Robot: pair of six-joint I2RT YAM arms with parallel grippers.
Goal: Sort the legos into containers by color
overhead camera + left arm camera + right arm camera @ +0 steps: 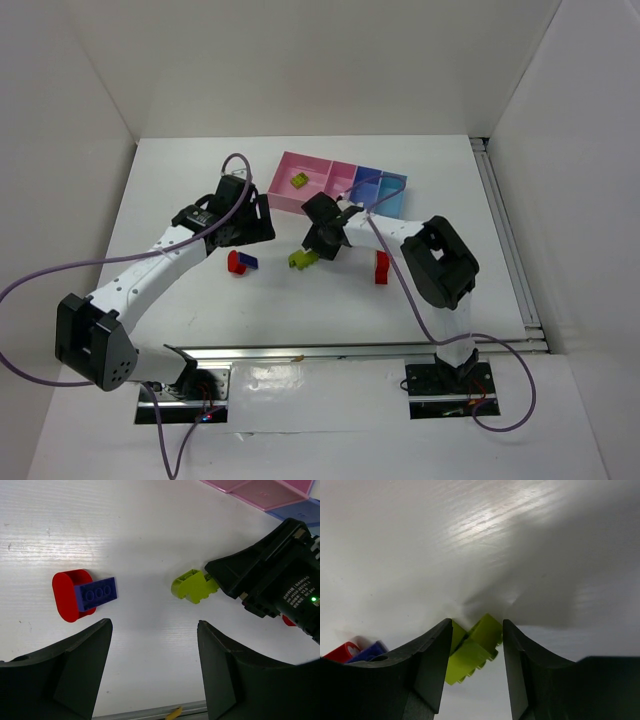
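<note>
My right gripper [318, 247] is closing on a lime-green lego [303, 259] low over the table; in the right wrist view the fingers [437, 650] stand on either side of that lego [470, 655]. It also shows in the left wrist view [192, 586]. My left gripper [250, 228] is open and empty, its fingers [80, 655] apart above bare table. A dark blue lego [96, 593] leans on a red lego [65, 595] to its left. Another red lego [381, 267] lies right of the right gripper. One lime-green lego [299, 180] lies in the large pink bin [285, 192].
The joined bins run right from the large pink one: a smaller pink compartment [345, 180], a blue one [370, 180], a light-blue one [395, 200]. White walls enclose the table. A metal rail [510, 240] runs along the right edge.
</note>
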